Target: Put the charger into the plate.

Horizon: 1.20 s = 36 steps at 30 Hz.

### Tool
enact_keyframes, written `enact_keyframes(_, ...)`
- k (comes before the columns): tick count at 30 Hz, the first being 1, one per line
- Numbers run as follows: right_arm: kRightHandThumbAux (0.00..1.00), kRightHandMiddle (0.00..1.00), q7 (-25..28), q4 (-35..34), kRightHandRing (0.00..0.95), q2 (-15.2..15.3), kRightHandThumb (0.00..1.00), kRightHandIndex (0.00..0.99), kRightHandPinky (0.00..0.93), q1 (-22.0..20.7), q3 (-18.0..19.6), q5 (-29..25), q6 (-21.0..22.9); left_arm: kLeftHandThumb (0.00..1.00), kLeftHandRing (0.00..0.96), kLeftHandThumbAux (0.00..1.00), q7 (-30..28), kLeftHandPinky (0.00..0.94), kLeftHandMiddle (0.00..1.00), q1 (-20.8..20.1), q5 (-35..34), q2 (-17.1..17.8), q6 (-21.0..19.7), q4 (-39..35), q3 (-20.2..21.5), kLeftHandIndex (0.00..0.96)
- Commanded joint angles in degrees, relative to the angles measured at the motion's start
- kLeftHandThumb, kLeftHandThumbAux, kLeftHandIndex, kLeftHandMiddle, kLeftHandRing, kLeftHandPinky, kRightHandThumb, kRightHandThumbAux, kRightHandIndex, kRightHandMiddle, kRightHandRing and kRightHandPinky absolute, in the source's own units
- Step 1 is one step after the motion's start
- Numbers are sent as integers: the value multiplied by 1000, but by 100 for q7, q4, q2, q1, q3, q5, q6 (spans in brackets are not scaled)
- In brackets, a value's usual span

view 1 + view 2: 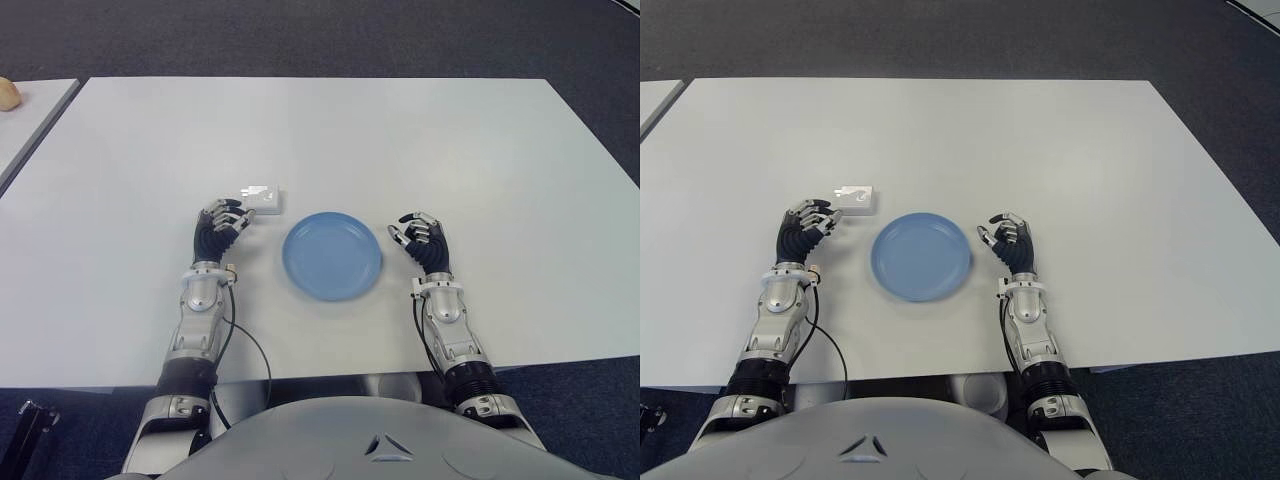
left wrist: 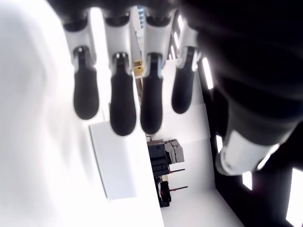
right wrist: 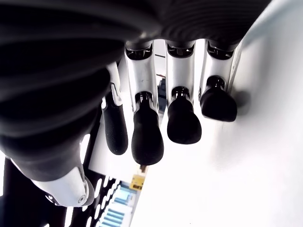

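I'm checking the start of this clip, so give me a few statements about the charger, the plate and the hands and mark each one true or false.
1. The charger lies on the table, outside the plate. True.
2. The plate already holds something. False: it is empty.
3. The left hand is just short of the charger, fingers holding nothing. True.
4. The right hand grips the plate's rim. False: it is beside the plate on its right, apart from it, holding nothing.
5. The charger is to the right of the plate. False: it is on the plate's left and farther from the robot.
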<state>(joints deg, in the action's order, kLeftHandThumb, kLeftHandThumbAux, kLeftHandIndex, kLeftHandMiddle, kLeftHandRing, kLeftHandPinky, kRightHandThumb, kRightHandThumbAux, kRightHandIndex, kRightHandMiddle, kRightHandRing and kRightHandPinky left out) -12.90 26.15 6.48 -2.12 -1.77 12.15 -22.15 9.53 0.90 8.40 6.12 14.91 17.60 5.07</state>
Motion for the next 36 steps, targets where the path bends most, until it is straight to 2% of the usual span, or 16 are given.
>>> enact_keyframes(1, 733, 758, 35, 71, 782, -16, 699, 435, 804, 33, 0, 7, 92, 831, 594, 682, 276, 583, 491, 4, 568, 181, 97, -170, -190, 392)
enact_keyframes(7, 733, 760, 31, 44, 782, -25, 699, 435, 799, 39, -5, 24, 142, 831, 621, 683, 600, 632, 501, -18, 1319, 528, 211, -152, -377, 386)
enact_keyframes(12, 732, 767, 23, 33, 787, -32, 700, 436, 809, 39, -15, 43, 163, 830, 601, 683, 1034, 570, 507, -163, 2091, 847, 123, -294, -517, 384)
enact_keyframes(15, 732, 767, -1, 48, 787, -33, 700, 436, 808, 32, -30, 76, 173, 831, 596, 682, 1412, 568, 512, -342, 2970, 1244, 49, -347, -764, 385)
enact_keyframes(21, 732, 763, -3, 86, 784, -30, 699, 435, 799, 23, -50, 94, 203, 836, 505, 675, 1628, 474, 471, -518, 3932, 1771, -180, -389, -1165, 425)
enact_keyframes(22, 733, 762, 3, 87, 782, -31, 698, 435, 795, 23, -50, 88, 208, 790, 439, 684, 1602, 422, 422, -539, 3986, 1830, -208, -387, -1205, 422)
enact_keyframes(24, 733, 760, 29, 97, 781, -27, 698, 435, 790, 22, -41, 60, 216, 750, 367, 692, 1542, 363, 367, -680, 4123, 1948, -336, -229, -1299, 419)
enact_keyframes(27, 733, 752, 53, 108, 772, -24, 697, 435, 769, 22, -32, 36, 218, 681, 201, 513, 1468, 210, 214, -863, 4250, 2051, -526, -23, -1425, 229)
enact_keyframes(30, 734, 748, 64, 118, 768, -24, 696, 435, 763, 21, -26, 24, 214, 663, 104, 432, 1448, 101, 125, -973, 4306, 2098, -671, 65, -1540, 118)
enact_keyframes(33, 734, 747, 75, 120, 767, -30, 696, 435, 766, 21, -19, 9, 223, 639, 39, 357, 1472, 33, 54, -1111, 4373, 2144, -793, 193, -1670, 40)
enact_keyframes(36, 734, 748, 86, 125, 769, -38, 696, 435, 772, 20, -11, -5, 233, 608, 15, 294, 1493, 13, 22, -1255, 4457, 2184, -915, 337, -1814, 16)
